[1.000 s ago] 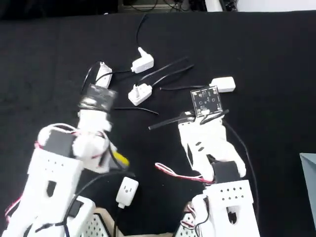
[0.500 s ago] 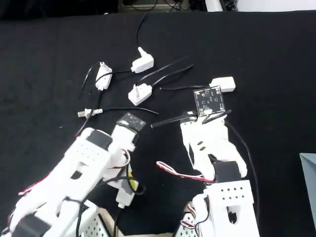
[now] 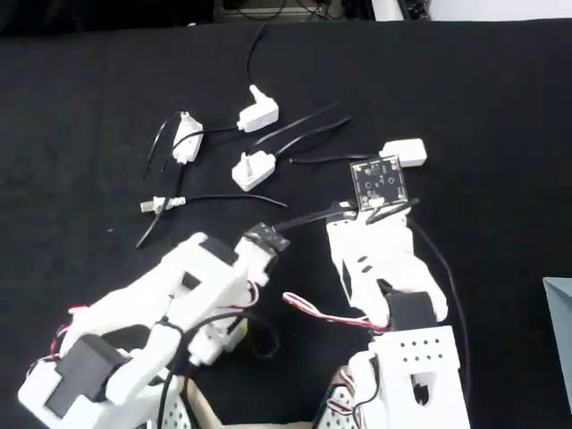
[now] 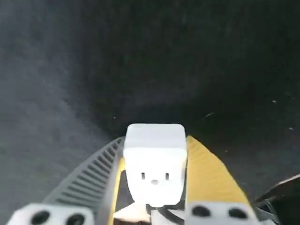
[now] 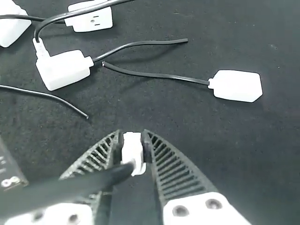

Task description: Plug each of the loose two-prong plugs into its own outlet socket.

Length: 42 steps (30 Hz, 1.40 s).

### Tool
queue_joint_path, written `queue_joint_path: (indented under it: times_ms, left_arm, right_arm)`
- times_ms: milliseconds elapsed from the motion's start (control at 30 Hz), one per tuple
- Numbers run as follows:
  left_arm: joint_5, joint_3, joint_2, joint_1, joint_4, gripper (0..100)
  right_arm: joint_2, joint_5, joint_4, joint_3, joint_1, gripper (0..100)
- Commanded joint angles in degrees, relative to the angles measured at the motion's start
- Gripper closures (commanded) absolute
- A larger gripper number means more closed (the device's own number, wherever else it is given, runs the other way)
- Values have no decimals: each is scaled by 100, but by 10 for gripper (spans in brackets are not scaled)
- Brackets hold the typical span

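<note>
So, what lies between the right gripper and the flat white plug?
Only bare black tabletop between the right gripper and the flat white plug, per the right wrist view.

we could read no text, number, brand or sign anywhere. the outlet socket [image 4: 154, 161] at the lower middle of the left wrist view showed only two slots and a small hole on its white face, with no print. the white plug [image 5: 131, 151] at the lower middle of the right wrist view was plain. the dark square board [image 3: 379, 181], right of centre in the high view, carried pale specks too small for us to read.
</note>
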Motion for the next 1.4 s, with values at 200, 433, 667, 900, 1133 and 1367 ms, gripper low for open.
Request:
queue_joint_path:
  times_ms: [200,433,667,900,1133,1367]
  left_arm:
    - [-1407,-2747,26,-1429,1125,971]
    - [-3024,-4189,26,-2176,1749,967]
    - [-4018,-4435,35,-2202,1811,925]
    - [-4044,-4936,18,-2290,2022,805]
    - [-4035,-4875,18,-2484,2022,804]
    - [-4018,-4901,-149,-2492,2198,772]
  right_arm:
    - [-31,-35,-88,-13,70,987]
    - [-31,-35,-88,-13,53,987]
    - [-31,-35,-97,-13,53,987]
    - [-31,-35,-97,-13,53,987]
    - [-31,-35,-97,-13,44,987]
    - [-31,-35,-79,-13,44,987]
